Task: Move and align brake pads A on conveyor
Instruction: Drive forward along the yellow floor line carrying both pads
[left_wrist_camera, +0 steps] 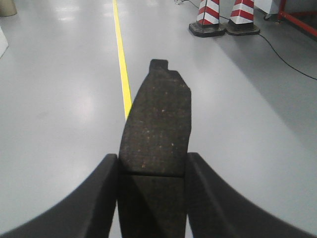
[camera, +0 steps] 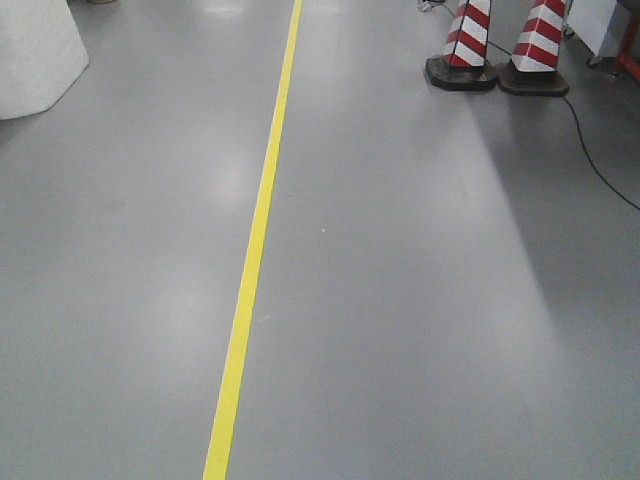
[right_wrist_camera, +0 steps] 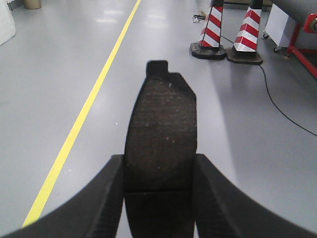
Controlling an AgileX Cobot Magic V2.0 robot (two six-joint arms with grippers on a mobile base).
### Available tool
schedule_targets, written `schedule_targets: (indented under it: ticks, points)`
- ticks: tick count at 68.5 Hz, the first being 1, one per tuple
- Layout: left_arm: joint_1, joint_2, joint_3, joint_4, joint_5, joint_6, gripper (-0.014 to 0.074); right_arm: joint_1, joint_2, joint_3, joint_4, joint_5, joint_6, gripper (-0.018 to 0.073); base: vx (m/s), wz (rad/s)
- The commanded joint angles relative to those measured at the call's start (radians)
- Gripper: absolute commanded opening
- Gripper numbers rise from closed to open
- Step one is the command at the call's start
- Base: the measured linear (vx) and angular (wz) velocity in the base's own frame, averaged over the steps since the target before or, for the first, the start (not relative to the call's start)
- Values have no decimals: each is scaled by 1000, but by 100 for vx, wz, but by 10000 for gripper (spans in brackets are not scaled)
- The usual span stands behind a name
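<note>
Smooth grey workshop floor (camera: 420,300), glossy with lamp reflections, fills all three views; no belt is visible anywhere. Nearest the lens in the left wrist view, the left gripper (left_wrist_camera: 152,168) has its jaws closed narrowly onto the first brake pad (left_wrist_camera: 157,119). Both dark fingers (left_wrist_camera: 94,198) press the pad's long edges near the centre groove, and the pad projects forward, clear of the floor. The right wrist view shows the same arrangement: the right gripper (right_wrist_camera: 159,171) clamps the second brake pad (right_wrist_camera: 163,124) by its sides, friction face up (a small tab of the backing plate protrudes at the far end). Beyond the pads a yellow line (camera: 257,230) runs away along the floor. Farther off stand two red-and-white cones (camera: 540,40) on black bases, with a black cable (camera: 598,168) trailing past them. At the far right edge of the right wrist view a red frame (right_wrist_camera: 303,42) appears; whether it belongs to the conveyor cannot be told. Judged progress: two pads are picked up and carried, one per arm. The conveyor is out of sight, so travel to it, placing and aligning are left, as are the other pads, which are not shown.
</note>
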Motion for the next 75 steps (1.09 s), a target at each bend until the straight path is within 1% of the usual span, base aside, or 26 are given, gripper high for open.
schedule_targets:
  ticks: [1,75]
  points:
    - [-3,8,-31,-16,-98,-4,94,-5,6,-31,-10,-99,-11,101,50,2]
    - [-3,8,-31,-16,-98,-4,94,-5,6,-31,-10,-99,-11,101,51,1]
